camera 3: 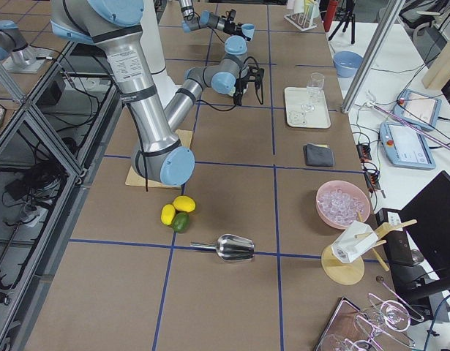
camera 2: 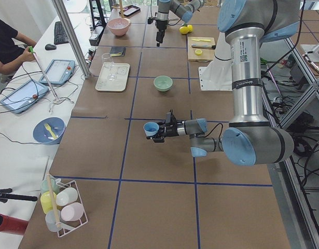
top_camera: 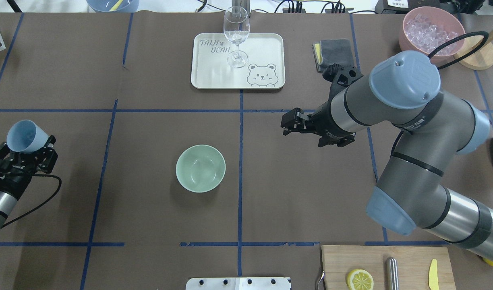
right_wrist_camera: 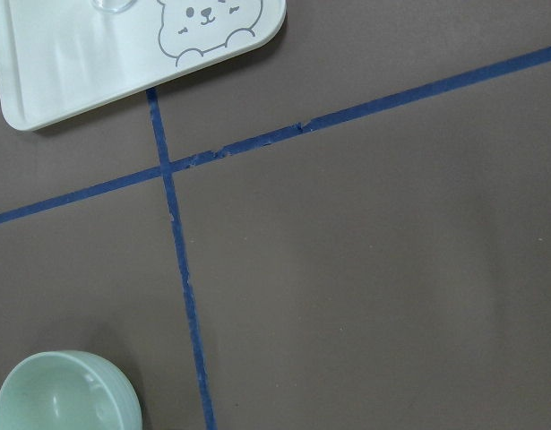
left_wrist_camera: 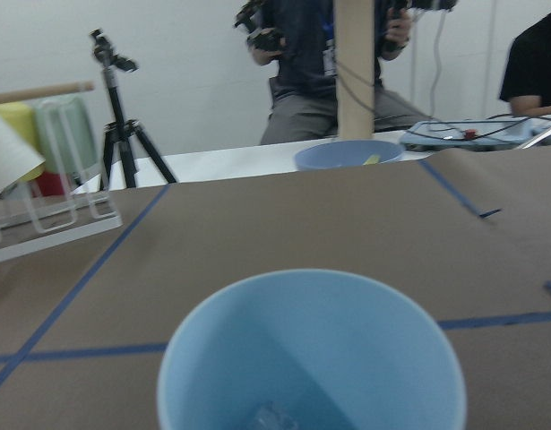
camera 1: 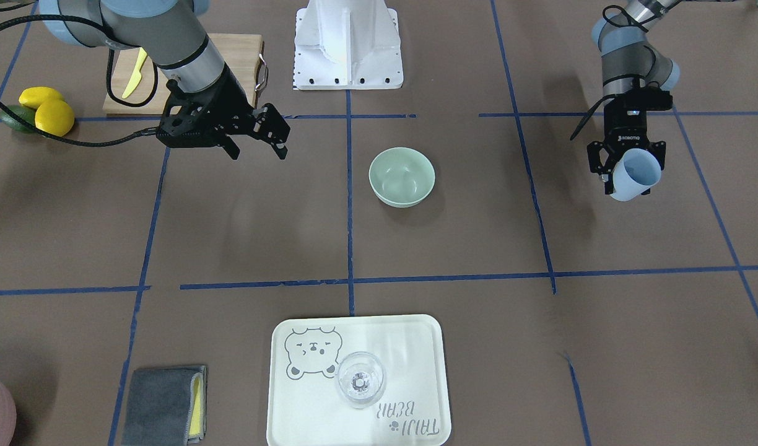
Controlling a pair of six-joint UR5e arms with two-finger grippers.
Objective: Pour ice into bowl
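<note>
Ice (left_wrist_camera: 273, 417): only one small clear cube made out, low inside the blue cup (left_wrist_camera: 311, 358), bottom edge of the left wrist view. Count not readable.

Cup clamped across its wall between the fingers of the left gripper (camera 1: 630, 176), far right of the front-facing view, mouth up and somewhat tilted. Apparently clear of the table (camera 1: 540, 347); exact tilt not certain.

Bowl (camera 1: 402, 176): pale green, dead centre of the same view, upright, no ice seen in it. Well apart from the cup, one blue tape line between them.

Right gripper (camera 1: 259, 148): fingers spread, nothing held, upper left of the front-facing view, hovering off to that side of the bowl.

Handling, as judgement:
- Ice hard, slick, light. Likely to stay put and then slide out all at once; likely to bounce on a smooth bowl wall.
- Cup stiff, light, with a smooth tapered wall, so some risk of creeping in the grip during tipping. Present mid-wall hold looks adequate, no regrasp needed.
- Bowl loose on the table and probably easy to skid. Avoid touching the rim.

Next: carry the cup over bowl centre, keep low, tip slowly.
</note>
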